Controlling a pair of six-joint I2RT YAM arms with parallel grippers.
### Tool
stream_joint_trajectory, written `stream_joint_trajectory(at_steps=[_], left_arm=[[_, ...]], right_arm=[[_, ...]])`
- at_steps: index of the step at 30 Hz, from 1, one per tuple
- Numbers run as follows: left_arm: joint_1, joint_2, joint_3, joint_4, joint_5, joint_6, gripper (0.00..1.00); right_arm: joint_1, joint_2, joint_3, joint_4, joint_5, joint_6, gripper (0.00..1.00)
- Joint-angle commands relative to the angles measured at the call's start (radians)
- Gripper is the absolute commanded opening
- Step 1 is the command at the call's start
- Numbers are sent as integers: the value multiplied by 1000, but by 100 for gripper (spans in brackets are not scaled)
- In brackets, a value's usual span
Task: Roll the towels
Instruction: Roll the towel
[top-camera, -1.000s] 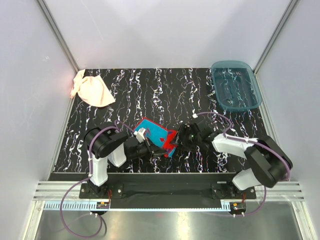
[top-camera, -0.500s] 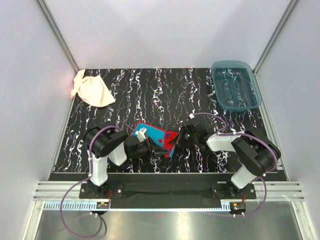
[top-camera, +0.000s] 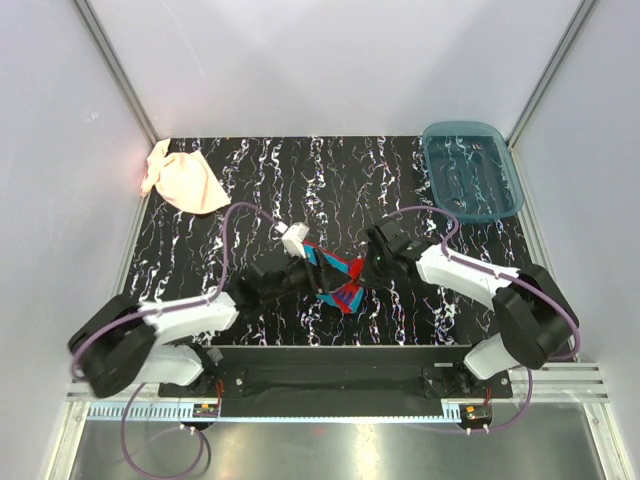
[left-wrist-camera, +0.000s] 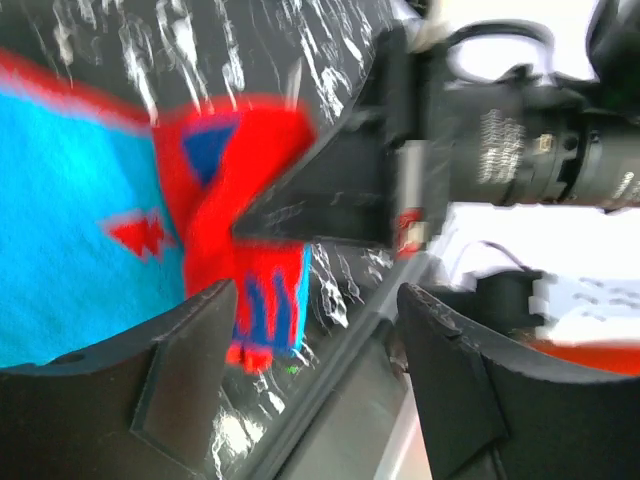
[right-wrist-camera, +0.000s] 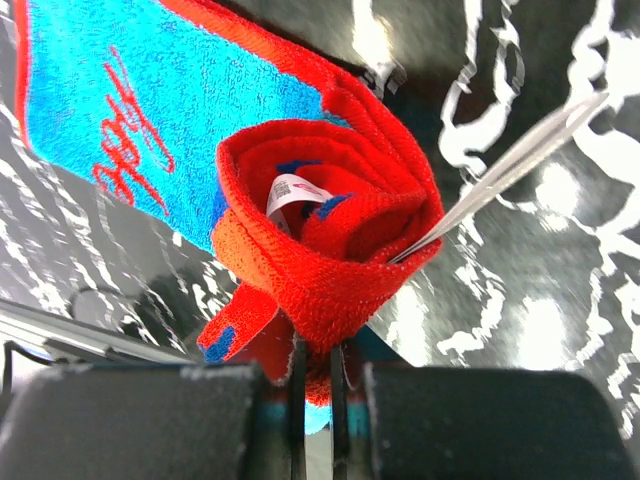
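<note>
The blue towel with red edging (top-camera: 338, 282) lies bunched at the near middle of the table, between the two arms. In the right wrist view its red end is curled into a loose roll (right-wrist-camera: 330, 215), and the blue part (right-wrist-camera: 150, 95) trails off to the upper left. My right gripper (right-wrist-camera: 318, 372) is shut on the bottom of that red roll (top-camera: 360, 272). My left gripper (left-wrist-camera: 315, 335) stands open beside the towel's red corner (left-wrist-camera: 235, 190), with nothing between its fingers (top-camera: 312, 272). The peach-pink towel (top-camera: 186, 182) lies crumpled at the far left corner.
A translucent blue tray (top-camera: 505, 190) stands at the far right corner. The black marbled table (top-camera: 300, 180) is walled by white panels on three sides. A metal rail runs along the table's near edge (left-wrist-camera: 330, 380).
The right gripper has shut on the towel's rolled red end. The left gripper has opened and let go, rising above the towel. The towel has bunched up narrower.
</note>
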Motion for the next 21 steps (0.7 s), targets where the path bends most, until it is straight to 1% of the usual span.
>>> stream_joint_trajectory(at_steps=[1, 2, 3, 4, 5, 6, 7, 9, 13, 16, 21], left_arm=[[-170, -146, 161, -500, -452, 353, 72], [-252, -158, 172, -521, -518, 420, 72], [-290, -171, 181, -529, -613, 457, 72], [-323, -168, 189, -529, -659, 490, 73], [-385, -165, 201, -531, -698, 540, 73], [-409, -148, 206, -514, -741, 566, 74], [-463, -139, 210, -506, -770, 588, 74], [-508, -94, 222, -477, -815, 635, 74], [-609, 10, 259, -457, -887, 665, 74], [-656, 72, 262, -411, -933, 674, 74], [-689, 142, 302, -371, -957, 694, 74]], right_arm=[[6, 13, 51, -173, 19, -37, 0], [6, 23, 65, -181, 3, -38, 0], [6, 39, 68, -185, -6, -41, 0], [6, 47, 74, -193, -14, -46, 0], [6, 55, 87, -199, -15, -48, 0], [6, 62, 93, -205, -20, -49, 0], [6, 66, 104, -210, -26, -52, 0], [6, 81, 120, -233, -29, -57, 0], [6, 104, 157, -258, -47, -65, 0], [5, 115, 167, -261, -70, -68, 0], [5, 118, 168, -271, -75, -72, 0]])
